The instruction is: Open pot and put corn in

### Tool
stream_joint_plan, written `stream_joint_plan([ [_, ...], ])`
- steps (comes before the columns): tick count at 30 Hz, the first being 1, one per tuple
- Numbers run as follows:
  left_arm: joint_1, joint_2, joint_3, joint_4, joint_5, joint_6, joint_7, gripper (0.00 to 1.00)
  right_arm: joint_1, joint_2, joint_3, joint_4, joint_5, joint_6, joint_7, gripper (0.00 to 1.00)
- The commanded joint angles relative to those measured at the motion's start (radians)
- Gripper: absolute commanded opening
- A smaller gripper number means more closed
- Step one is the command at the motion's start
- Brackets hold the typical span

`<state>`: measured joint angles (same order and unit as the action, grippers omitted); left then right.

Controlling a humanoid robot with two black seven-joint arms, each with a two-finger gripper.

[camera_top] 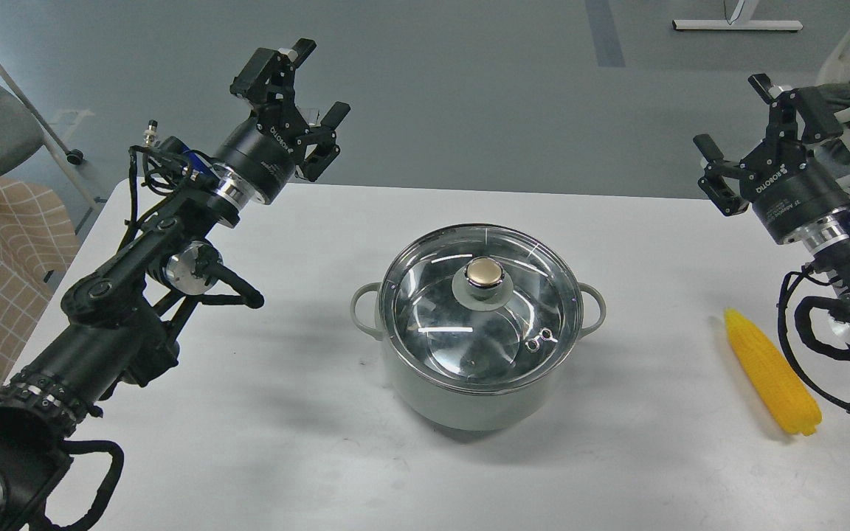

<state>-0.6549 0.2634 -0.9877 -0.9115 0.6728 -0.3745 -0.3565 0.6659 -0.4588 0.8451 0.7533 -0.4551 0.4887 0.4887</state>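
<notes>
Still-lidded pot (469, 391) sat mid-table (248, 442), corn (772, 372) well right of it, left pincer (316, 81) and right pincer (733, 110) both spread, empty.

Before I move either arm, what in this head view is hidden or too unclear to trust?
- Inside of the pot: glare and reflections on the glass lid mask it; contents unknown.
- Pot's base at the back: hidden by its own body.
- Underside of the corn: faces the table.
- Right arm below the right gripper: cut off by the right edge.
- Left gripper: fully visible, open.
</notes>
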Motion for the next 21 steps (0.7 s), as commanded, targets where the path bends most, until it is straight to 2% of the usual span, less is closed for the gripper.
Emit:
stream_joint_plan([
  [1,-0.005,0.025,0.000,-0.039,0.085,-0.001,-0.015,0.98,0.000,-0.001,0.000,0.000,0.000,0.000,0.000,0.99],
  [11,-0.026,0.103,-0.002,-0.237,0.454,0.000,-0.036,0.98,-0.005,-0.021,0.000,0.006,0.000,0.000,0.000,0.99],
  [14,-0.049,0.102,-0.002,-0.303,0.650,0.005,-0.044,0.98,-0.006,-0.023,0.000,0.006,0.000,0.000,0.000,0.99],
  [19,-0.106,0.096,0.003,-0.368,0.893,0.008,-0.078,0.97,-0.009,-0.032,0.000,0.006,0.000,-0.002,0.000,0.99],
  [21,-0.138,0.094,0.029,-0.382,1.022,0.029,-0.111,0.97,-0.015,-0.041,0.000,0.006,0.000,-0.016,0.000,0.99],
])
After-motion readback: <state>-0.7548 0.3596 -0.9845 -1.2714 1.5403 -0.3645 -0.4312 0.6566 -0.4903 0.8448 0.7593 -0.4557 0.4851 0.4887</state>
